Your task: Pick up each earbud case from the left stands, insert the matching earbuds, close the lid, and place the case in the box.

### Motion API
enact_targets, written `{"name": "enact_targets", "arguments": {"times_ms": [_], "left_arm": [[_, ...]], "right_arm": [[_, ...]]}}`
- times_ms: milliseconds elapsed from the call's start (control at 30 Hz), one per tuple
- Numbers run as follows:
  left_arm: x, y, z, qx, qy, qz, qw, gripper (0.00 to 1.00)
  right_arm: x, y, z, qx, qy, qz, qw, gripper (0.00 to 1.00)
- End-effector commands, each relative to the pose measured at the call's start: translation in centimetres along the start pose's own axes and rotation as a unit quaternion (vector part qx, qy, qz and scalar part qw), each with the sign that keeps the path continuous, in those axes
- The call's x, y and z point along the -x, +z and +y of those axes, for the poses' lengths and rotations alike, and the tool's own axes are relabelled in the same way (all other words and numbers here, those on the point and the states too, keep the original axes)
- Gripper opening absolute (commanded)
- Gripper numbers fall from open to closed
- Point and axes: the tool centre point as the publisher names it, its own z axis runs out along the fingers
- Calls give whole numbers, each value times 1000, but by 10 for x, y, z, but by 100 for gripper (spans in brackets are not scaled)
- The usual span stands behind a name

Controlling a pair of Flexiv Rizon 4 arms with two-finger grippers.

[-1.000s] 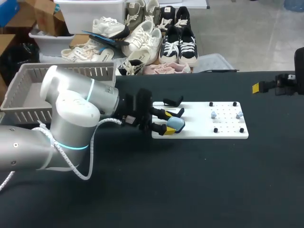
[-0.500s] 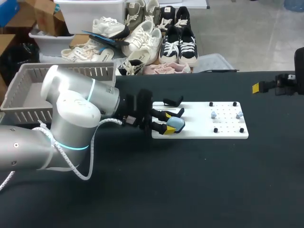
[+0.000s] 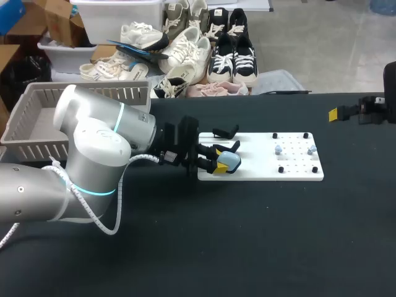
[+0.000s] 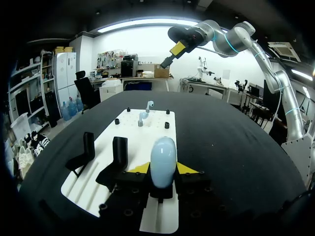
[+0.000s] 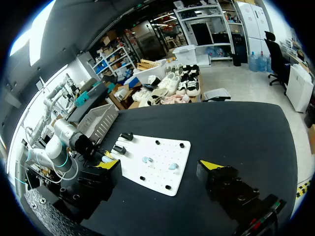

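A light blue earbud case (image 3: pixel 230 162) stands at the near left end of the white board (image 3: pixel 260 171). My left gripper (image 3: pixel 216 159) reaches in from the left, and its yellow tips press the case (image 4: pixel 163 162) from both sides, so it is shut on it. Two black stands (image 4: pixel 119 150) (image 4: pixel 87 147) rise beside the case with nothing on them. Two pale blue earbuds (image 3: pixel 278 149) (image 3: pixel 312 149) sit on pegs at the board's right half. My right gripper (image 3: pixel 346 113) hangs open at the table's far right, well away from the board (image 5: pixel 162 167).
A grey slatted basket (image 3: pixel 37 117) stands at the table's back left, behind my left arm. Small black pegs (image 3: pixel 281 169) dot the board's right part. Dark tabletop (image 3: pixel 247 235) stretches in front of the board.
The left gripper's fingers have drawn together onto the light blue case. The arm itself has hardly shifted, and the right arm has kept still.
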Motion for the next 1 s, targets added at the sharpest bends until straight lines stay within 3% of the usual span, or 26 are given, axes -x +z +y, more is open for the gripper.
{"name": "enact_targets", "arguments": {"times_ms": [33,100,167,467,1000], "left_arm": [[1,0,2,-3,0,0,1000,18],[1,0,2,-4,0,0,1000,13],[2,0,1,-4,1,-1,1000,0],[11,-6,0,0,-6,-12,1000,0],[53,-17,14,37,-2,-44,998,0]], "right_arm": [[0,0,0,0,0,0,1000,100],[0,0,0,0,0,0,1000,100],[0,0,0,0,0,0,1000,100],[0,0,0,0,0,0,1000,100],[0,0,0,0,0,0,1000,100]]}}
